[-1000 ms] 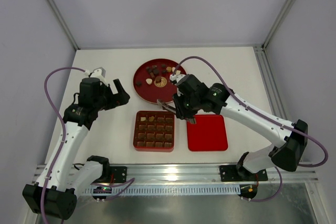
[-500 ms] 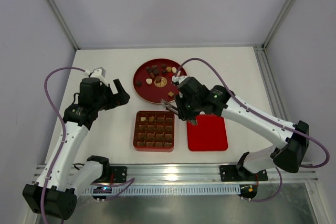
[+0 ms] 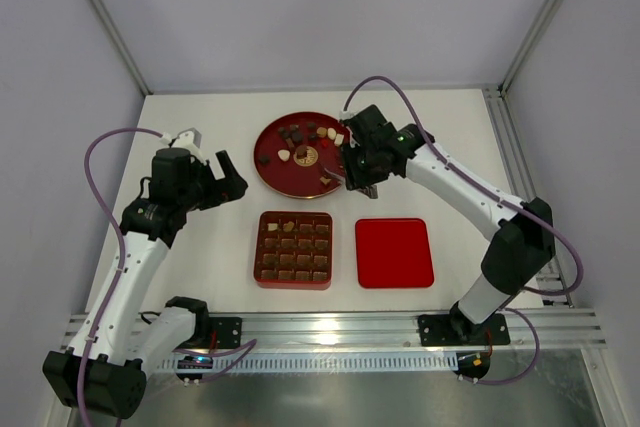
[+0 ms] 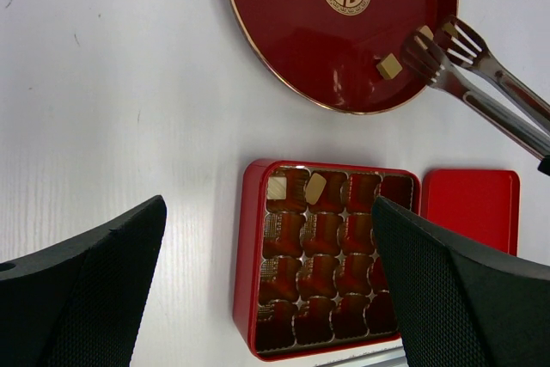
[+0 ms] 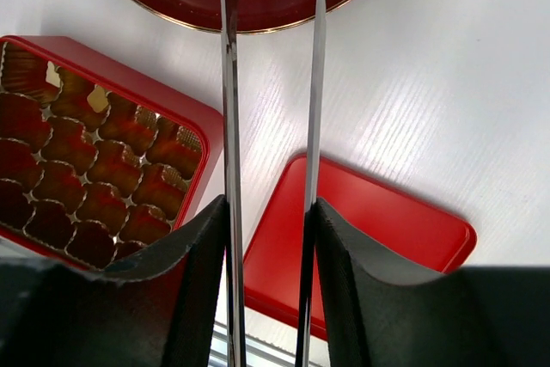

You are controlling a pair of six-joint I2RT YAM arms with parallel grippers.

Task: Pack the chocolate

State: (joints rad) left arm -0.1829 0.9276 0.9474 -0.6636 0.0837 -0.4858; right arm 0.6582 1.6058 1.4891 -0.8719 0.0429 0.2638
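Chocolate dots plate on white table; right gripper clasps tongs, left gripper gapes.

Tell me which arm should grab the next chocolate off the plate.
Right. The right gripper holds tongs with tips at a tan chocolate on the plate; the left gripper is open, off the plate.

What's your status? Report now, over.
Left tool open, empty. Right tool shut on tongs, tips beside tan chocolate on plate. Two pale pieces in box. Nothing blocking.
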